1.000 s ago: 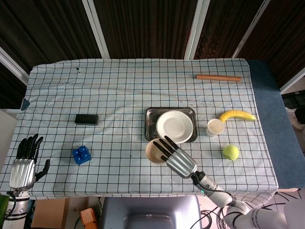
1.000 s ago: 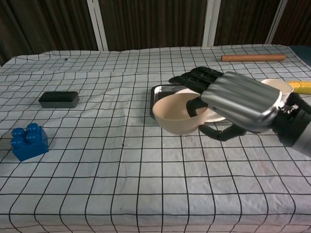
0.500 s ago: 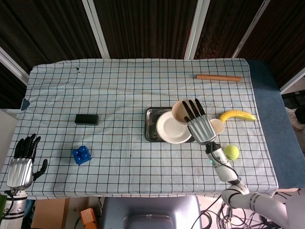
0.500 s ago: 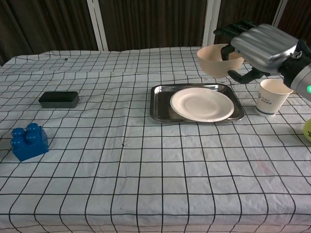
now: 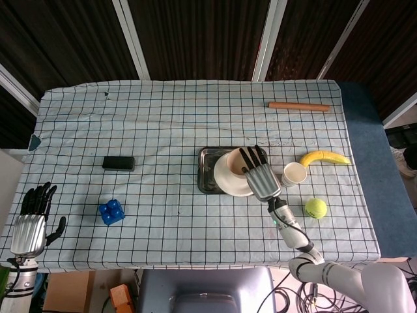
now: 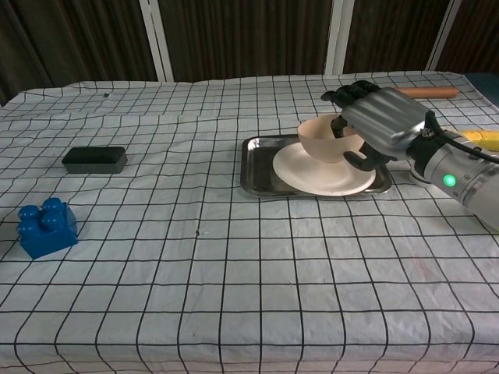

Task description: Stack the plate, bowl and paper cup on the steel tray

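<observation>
The right robot hand [image 6: 382,128] is gripping the bowl [image 6: 327,139] by its rim, fingers hooked over the edge and thumb underneath, and is bringing it down onto the plate [image 6: 312,170]. Half a second ago it was carrying the bowl high, above the far edge of the steel tray [image 6: 257,167]; a second ago it was only lifting it off the counter [image 6: 234,296] on the near side of the tray. Now the bowl is hanging low over the plate, directly under the fingers, and whether it is already touching cannot be told from either view. The plate is lying in the tray beneath the robot hand, so the second layer of the stack is nearly in place. The paper cup [image 5: 294,174] is standing just to the outer side of this robot hand, off the tray, waiting its turn. The left robot hand [image 5: 28,225] is idling well away at the counter's near corner, fingers apart and holding nothing.
</observation>
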Robot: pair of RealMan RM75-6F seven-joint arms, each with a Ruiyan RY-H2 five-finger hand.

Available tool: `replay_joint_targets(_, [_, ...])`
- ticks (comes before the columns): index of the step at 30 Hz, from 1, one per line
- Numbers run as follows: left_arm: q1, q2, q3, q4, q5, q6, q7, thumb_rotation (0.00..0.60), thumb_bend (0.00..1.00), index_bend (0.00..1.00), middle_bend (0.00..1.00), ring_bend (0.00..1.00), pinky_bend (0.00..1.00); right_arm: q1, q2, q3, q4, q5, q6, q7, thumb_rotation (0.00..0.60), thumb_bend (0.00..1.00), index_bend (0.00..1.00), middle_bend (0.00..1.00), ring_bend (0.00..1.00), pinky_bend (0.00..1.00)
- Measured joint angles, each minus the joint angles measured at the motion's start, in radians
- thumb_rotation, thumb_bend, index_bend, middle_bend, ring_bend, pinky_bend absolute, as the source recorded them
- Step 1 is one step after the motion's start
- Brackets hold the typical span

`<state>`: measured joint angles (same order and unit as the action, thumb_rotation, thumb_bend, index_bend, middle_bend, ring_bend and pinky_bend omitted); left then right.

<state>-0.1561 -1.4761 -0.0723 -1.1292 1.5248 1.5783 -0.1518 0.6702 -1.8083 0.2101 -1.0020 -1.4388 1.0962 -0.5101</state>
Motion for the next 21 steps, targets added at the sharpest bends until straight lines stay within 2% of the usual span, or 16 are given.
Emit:
replay_joint_targets(5, [-0.002,-0.007,0.002,0.010,0.001,-0.009,-0.009,0.600,0.40,0.00,0.00,0.00,0.00,-0.001,0.001,-0.012,-0.009,0.016,-0.011,-0.009,0.600,0.40,0.49,0.05,0.00,0.00])
replay_joint_targets(9, [-0.002,-0.008,0.006,0.010,0.003,-0.015,0.009,0.600,0.39,0.00,0.00,0.00,0.00,-0.004,0.016,-0.022,-0.031,0.021,-0.014,-0.009,0.600,0.29,0.40,0.05,0.00,0.00])
replay_joint_targets(16, [0.007,-0.006,0.011,0.001,0.009,-0.003,0.010,0.600,0.39,0.00,0.00,0.00,0.00,-0.019,0.060,-0.029,-0.093,0.019,0.011,0.009,0.600,0.24,0.36,0.04,0.00,0.00])
replay_joint_targets(21, [0.011,-0.003,0.011,-0.006,0.010,0.000,0.014,0.600,0.39,0.00,0.00,0.00,0.00,-0.052,0.154,-0.034,-0.221,0.005,0.064,0.029,0.600,0.23,0.33,0.03,0.00,0.00])
